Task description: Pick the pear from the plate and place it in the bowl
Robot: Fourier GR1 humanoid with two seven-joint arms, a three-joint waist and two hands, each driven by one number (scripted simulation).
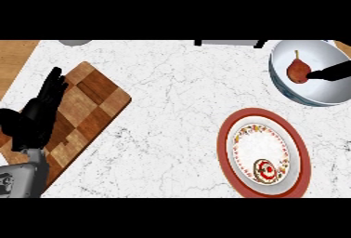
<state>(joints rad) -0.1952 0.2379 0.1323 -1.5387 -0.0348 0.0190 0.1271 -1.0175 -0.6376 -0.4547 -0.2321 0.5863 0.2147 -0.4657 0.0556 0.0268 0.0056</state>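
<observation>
Surface: white marbled counter [165, 93] with a wooden strip at the upper left of the frame.
Right hand: only dark fingers [332, 71] show, coming in from the right edge and reaching into the bowl; whether they are curled or straight I cannot tell. Their tips sit at the pear's right side, touching or just beside it.
Pear: red pear [299, 69] lies inside the bowl [305, 95] at the upper right, off the plate.
Pear axis: long axis runs roughly up the frame, stem toward the top, fat end down.
Step in hand: seemingly the release; best done by letting the fingers part and lifting straight out, so the pear is not rolled or dragged along.
Plate: red-rimmed patterned plate [295, 139] at the lower right, below the bowl, now without fruit.
Left hand: rests open, fingers up, at the left edge [37, 116], over a chequered wooden cutting board [96, 100].
</observation>
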